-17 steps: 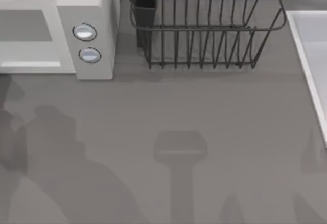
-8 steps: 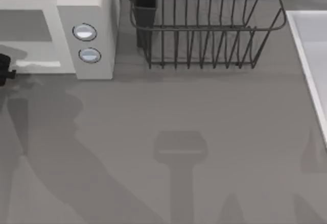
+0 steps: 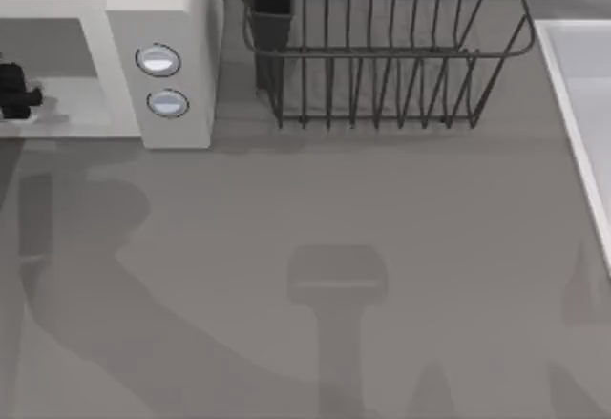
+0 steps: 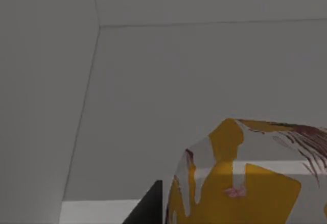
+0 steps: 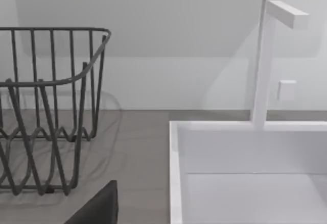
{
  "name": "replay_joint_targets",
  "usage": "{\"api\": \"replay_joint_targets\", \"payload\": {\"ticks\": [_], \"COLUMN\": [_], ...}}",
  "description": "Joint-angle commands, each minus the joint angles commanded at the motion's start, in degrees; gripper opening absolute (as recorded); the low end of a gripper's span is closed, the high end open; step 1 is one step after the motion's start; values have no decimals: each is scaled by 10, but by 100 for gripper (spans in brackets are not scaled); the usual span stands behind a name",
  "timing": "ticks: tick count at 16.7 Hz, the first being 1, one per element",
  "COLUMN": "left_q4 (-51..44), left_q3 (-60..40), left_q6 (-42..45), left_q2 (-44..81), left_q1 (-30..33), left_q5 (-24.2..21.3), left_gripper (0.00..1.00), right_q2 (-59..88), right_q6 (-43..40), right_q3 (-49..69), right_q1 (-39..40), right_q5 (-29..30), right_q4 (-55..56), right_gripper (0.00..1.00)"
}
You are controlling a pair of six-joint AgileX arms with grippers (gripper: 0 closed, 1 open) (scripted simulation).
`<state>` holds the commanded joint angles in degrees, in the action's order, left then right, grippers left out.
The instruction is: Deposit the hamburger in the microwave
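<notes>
From your left wrist camera, the nearest thing is the hamburger (image 4: 240, 183), wrapped in yellow-orange and whitish with dark red streaks. A black finger (image 4: 148, 206) sits right beside it. You cannot tell how wide the fingers are or whether they grip the hamburger. Beyond the hamburger you see plain grey walls meeting at a corner, the inside of the microwave (image 4: 153, 81).

From above, the grey desk (image 3: 382, 209) lies nearest you, crossed by arm shadows. Farther back at the left stands the white microwave (image 3: 181, 18), its grey cavity open toward you and two round silvery-blue knobs (image 3: 158, 60) stacked on its side panel. The left gripper (image 3: 13, 90), a small black shape, is at the cavity's mouth, at the view's left edge.

At the back centre stands a dark wire dish rack (image 3: 382, 47). At the right edge is a white sink (image 3: 573, 75).

From your right wrist camera, a black finger (image 5: 99, 208) shows near, with the rack, the sink and a white faucet (image 5: 263, 60) beyond. You cannot tell the right fingers' state.
</notes>
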<state>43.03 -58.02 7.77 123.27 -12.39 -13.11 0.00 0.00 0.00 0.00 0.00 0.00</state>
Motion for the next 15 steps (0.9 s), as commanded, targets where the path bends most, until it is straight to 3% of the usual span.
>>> {"api": "replay_joint_targets", "payload": {"ticks": [9, 15], "left_q4": [30, 26], "left_q3": [-2, -159], "left_q6": [-23, -41], "left_q2": [7, 71], "left_q1": [4, 25], "left_q5": [2, 52], "left_gripper": [0, 0], "right_q2": [0, 0], "right_q6": [0, 0], "right_q3": [0, 0], "right_q1": [0, 0], "right_q5": [0, 0], "right_q4": [0, 0], "right_gripper": [100, 100]}}
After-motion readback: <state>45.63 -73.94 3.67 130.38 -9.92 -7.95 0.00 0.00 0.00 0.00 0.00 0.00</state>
